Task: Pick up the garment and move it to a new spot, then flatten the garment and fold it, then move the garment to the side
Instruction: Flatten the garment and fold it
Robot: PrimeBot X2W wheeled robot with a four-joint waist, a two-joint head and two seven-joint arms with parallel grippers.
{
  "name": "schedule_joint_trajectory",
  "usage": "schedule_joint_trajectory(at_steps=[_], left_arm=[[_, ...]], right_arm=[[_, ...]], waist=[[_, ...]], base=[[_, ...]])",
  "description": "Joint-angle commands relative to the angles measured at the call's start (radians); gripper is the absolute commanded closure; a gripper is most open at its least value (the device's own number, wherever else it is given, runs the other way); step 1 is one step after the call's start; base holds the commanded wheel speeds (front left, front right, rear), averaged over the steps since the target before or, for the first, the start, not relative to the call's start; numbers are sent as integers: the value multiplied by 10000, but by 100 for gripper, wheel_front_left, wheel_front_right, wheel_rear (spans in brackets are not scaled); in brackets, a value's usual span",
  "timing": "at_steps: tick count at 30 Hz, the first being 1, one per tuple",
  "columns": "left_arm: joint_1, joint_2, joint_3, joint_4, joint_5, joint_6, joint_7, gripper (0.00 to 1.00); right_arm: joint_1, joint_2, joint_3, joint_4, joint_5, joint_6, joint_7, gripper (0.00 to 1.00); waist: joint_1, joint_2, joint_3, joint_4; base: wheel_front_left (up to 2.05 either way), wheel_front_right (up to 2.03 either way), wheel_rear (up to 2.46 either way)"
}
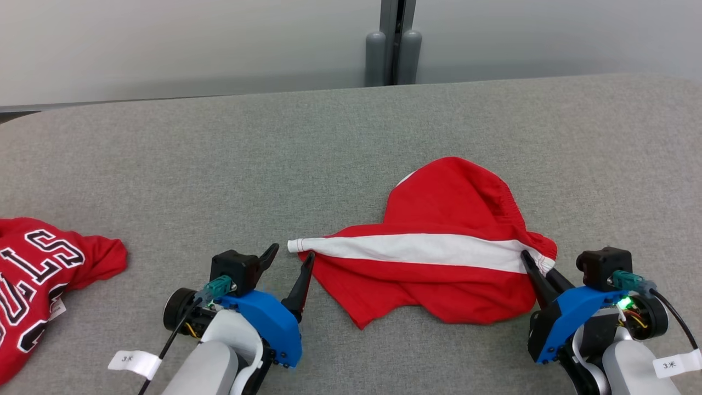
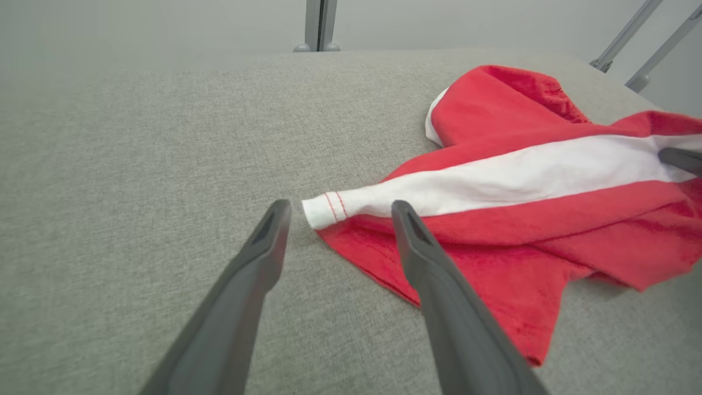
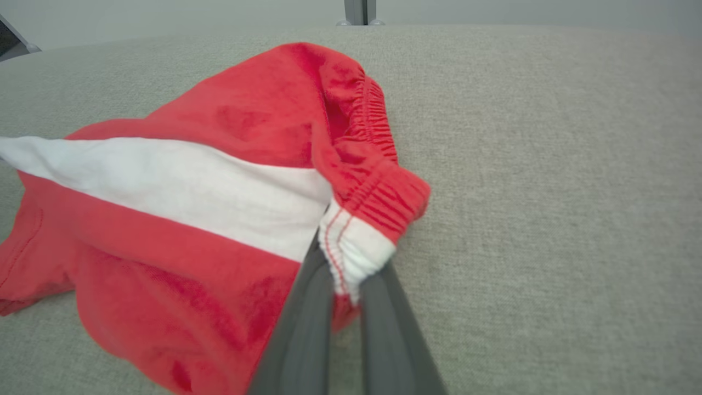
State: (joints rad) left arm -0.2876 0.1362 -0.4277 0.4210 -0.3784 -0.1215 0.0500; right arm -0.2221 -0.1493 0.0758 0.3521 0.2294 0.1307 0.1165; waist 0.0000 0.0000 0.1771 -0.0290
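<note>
Red garment [image 1: 439, 241] lies bunched on grey surface [image 1: 351, 137], right of centre. Right gripper [image 1: 535, 266] pinched onto waistband corner; left gripper [image 1: 292, 251] gaping beside stripe's hem end, nothing held. Flattening apparently starting; fold, side move outstanding.

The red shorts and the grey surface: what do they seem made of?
The red shorts: soft matte knit, perhaps cotton; it wrinkles, with gathered elastic waistband. The grey surface: matte woven cloth, probably upholstery; fine flecked weave shows.
</note>
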Motion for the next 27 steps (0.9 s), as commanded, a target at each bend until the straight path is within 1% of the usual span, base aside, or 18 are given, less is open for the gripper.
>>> schedule_joint_trajectory(at_steps=[1,12,13,15,17,18,19,21,24,27], left_arm=[[-255,49,-7,141,-7,-51,6,0],[-1259,126,-403,1643,-317,-112,-340,0],[-1334,126,-468,1727,-356,-113,-377,7],[-1440,108,-598,1850,-442,-93,-479,18],[-1533,108,-764,1953,-575,-89,-548,33],[-1569,112,-895,2002,-650,-90,-536,48],[-1605,123,-1011,2052,-734,-91,-481,53],[-1719,204,-1229,2136,-883,-90,-462,59],[-1788,255,-1487,2279,-1095,-91,-439,73],[-1872,351,-1673,2424,-1231,-92,-416,76]], right_arm=[[-124,18,25,-2,24,1,-67,100],[-484,79,155,217,85,1,-334,100],[-512,82,156,236,85,1,-363,100],[-560,80,143,268,85,1,-409,100],[-584,91,134,316,75,1,-437,100],[-603,100,138,330,75,1,-451,100],[-622,108,148,340,79,1,-460,100],[-637,120,168,369,98,1,-484,100],[-653,115,173,402,108,1,-499,100],[-703,108,183,428,110,1,-547,100]], waist=[[0,0,47,-32],[0,0,361,-222],[0,0,381,-230],[0,0,402,-233],[0,0,416,-244],[0,0,420,-253],[0,0,426,-262],[0,0,440,-283],[0,0,467,-310],[0,0,499,-326]], base=[[0,0,0],[0,0,0],[0,0,0],[0,0,0],[0,0,0],[0,0,0],[0,0,0],[0,0,0],[0,0,0],[0,0,0]])
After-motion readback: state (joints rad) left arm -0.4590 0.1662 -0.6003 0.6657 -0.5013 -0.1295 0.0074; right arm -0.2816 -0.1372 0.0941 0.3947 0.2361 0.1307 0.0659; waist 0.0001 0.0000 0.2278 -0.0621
